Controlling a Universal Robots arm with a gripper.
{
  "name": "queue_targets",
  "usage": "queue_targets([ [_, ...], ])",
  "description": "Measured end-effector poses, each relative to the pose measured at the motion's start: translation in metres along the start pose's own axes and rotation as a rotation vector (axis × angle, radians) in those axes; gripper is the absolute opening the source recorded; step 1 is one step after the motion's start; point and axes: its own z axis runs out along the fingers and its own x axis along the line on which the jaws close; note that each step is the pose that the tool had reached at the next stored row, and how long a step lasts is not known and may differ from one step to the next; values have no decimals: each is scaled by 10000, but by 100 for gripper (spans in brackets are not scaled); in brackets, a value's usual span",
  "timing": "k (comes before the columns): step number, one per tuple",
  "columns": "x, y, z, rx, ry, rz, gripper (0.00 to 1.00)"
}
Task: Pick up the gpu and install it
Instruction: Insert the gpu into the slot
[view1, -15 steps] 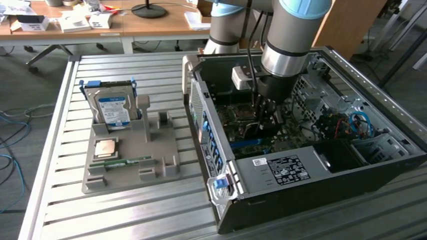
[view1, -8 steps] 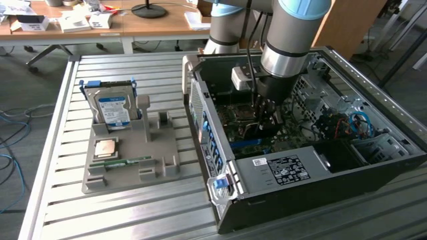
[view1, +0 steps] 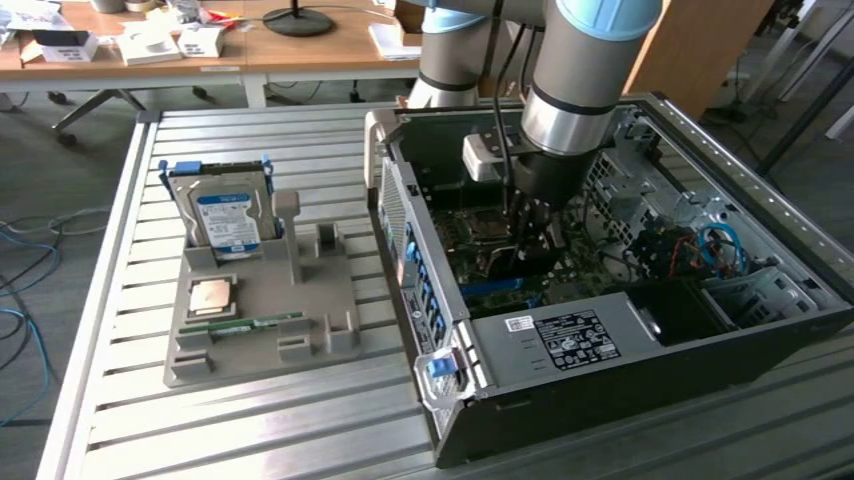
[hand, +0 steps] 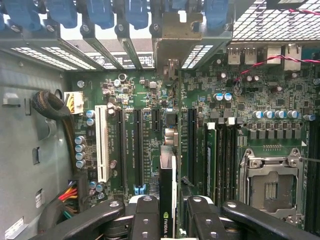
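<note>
In the exterior view, the hand (view1: 529, 222) is seen inside the open computer case (view1: 561, 340) set on the counter (view1: 240, 430). In the wrist view, the gpu (hand: 168, 165) is gripped edge-on between the fingers (hand: 145, 217), above the motherboard (hand: 135, 100) slots.

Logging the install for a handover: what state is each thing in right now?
claw: shut on gpu
gpu: held edge-on over the motherboard
hard drive: upright in its holder
computer case: side open
CPU socket: empty
</note>
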Motion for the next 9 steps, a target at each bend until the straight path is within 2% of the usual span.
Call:
queue_targets([
  [9,-3,14,3,0,-2,-26,26],
])
